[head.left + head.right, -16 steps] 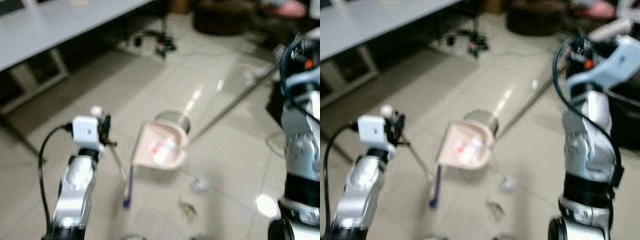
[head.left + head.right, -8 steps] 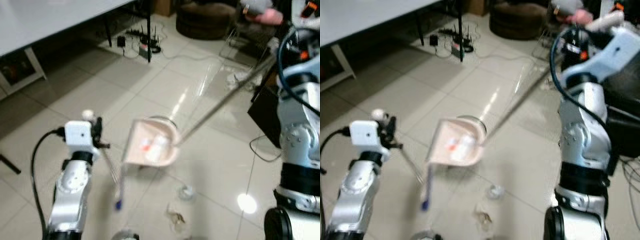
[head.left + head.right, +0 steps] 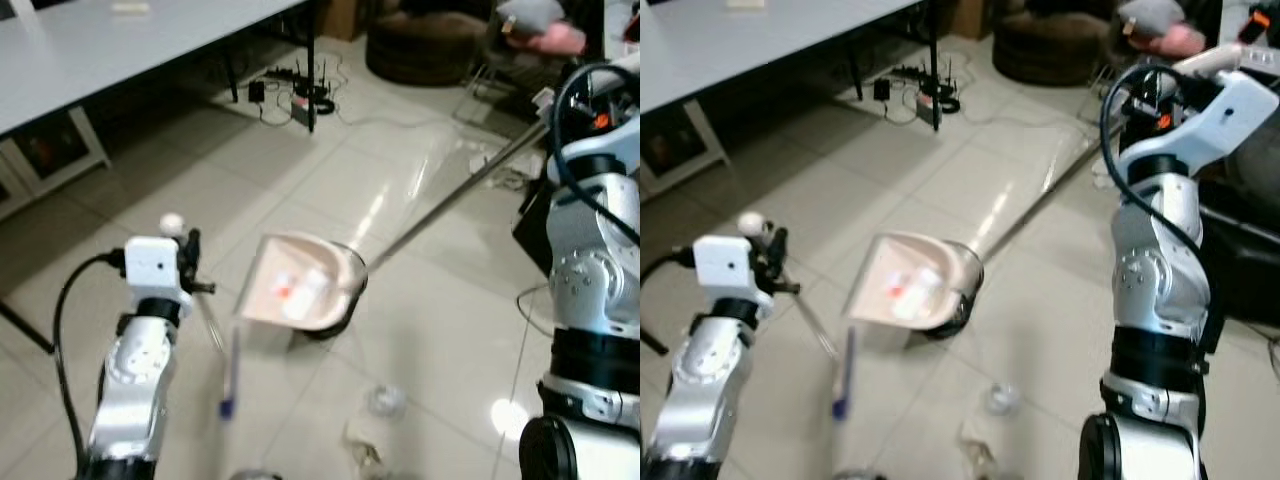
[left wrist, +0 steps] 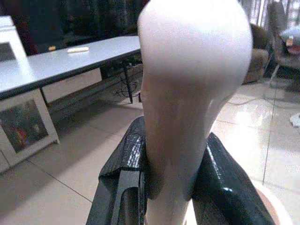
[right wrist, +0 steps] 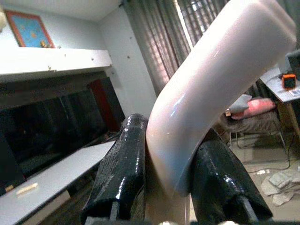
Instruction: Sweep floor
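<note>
**Both grippers clamped on handles above the tiled floor**

The left gripper (image 4: 171, 187) has its black ribbed fingers (image 4: 124, 178) closed around the smooth pale broom handle (image 4: 187, 93). The right gripper (image 5: 164, 187) is closed on the curved, glossy dustpan handle (image 5: 211, 84). The pink dustpan (image 3: 300, 292) is held above the glossy tiled floor (image 3: 200, 190) and holds small white and red scraps. Crumpled litter (image 3: 384, 402) lies near it. A white table (image 3: 100, 50) stands well apart. No writing is legible.

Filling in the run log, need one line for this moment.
left gripper: shut on broom handle | right gripper: shut on dustpan handle | dustpan: holds litter
</note>
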`<state>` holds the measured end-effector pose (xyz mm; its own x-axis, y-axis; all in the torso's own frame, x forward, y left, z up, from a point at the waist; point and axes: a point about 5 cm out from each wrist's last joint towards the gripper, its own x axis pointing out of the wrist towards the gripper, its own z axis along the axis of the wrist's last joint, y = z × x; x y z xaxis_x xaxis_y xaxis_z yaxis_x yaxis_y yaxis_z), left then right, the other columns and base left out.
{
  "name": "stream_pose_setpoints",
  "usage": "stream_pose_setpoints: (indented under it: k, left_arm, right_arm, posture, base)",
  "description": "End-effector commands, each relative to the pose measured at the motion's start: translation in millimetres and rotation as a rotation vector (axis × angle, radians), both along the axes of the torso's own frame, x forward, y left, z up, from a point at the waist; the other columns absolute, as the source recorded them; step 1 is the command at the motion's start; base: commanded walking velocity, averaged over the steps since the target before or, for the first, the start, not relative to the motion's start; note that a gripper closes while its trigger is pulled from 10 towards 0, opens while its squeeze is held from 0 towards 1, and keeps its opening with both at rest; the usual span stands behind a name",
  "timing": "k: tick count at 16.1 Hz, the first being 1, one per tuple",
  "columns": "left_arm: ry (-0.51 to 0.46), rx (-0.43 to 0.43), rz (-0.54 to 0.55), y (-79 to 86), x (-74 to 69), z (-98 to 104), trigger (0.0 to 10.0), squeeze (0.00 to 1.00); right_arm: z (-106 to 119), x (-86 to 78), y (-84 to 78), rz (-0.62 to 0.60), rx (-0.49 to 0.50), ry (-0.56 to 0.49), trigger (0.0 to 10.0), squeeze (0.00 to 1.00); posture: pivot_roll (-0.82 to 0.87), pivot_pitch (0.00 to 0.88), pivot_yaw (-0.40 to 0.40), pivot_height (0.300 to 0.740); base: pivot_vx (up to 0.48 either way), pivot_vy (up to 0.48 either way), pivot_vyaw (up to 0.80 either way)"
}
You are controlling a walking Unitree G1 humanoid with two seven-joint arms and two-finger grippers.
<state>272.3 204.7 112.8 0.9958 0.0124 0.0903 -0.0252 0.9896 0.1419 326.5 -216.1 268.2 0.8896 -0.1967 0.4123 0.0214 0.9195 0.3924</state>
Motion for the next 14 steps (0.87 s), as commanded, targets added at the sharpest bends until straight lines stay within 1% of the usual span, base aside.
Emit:
stream_pose_setpoints:
  k: [1, 3, 11, 14]
  left_arm:
    - [-0.044, 0.004, -0.049, -10.0, 3.7, 8.6, 10.0, 0.00]
    - [-0.048, 0.002, -0.057, -10.9, 6.6, 10.5, 10.0, 0.00]
    - [-0.050, 0.006, -0.044, -7.1, 8.2, 10.9, 10.0, 0.00]
    - [-0.049, 0.010, -0.036, -4.3, 8.0, 10.5, 10.0, 0.00]
  right_arm:
    - [10.1, -7.4, -12.8, -0.055, 0.009, -0.062, 10.0, 0.00]
    - [8.5, -7.8, -15.3, -0.073, 0.013, -0.054, 10.0, 0.00]
    - [7.0, -8.6, -17.3, -0.085, 0.003, -0.058, 10.0, 0.00]
    - [6.0, -7.3, -15.1, -0.078, -0.001, -0.055, 10.0, 0.00]
  posture:
    - [-0.01, 0.043, 0.016, 0.740]
    - [-0.01, 0.041, 0.021, 0.740]
    - [-0.01, 0.039, 0.019, 0.740]
    - [-0.01, 0.040, 0.017, 0.740]
  base:
    - [0.349, 0.000, -0.80]
    - [0.352, 0.000, -0.61]
    - [0.353, 0.000, 0.00]
    - [0.351, 0.000, 0.00]
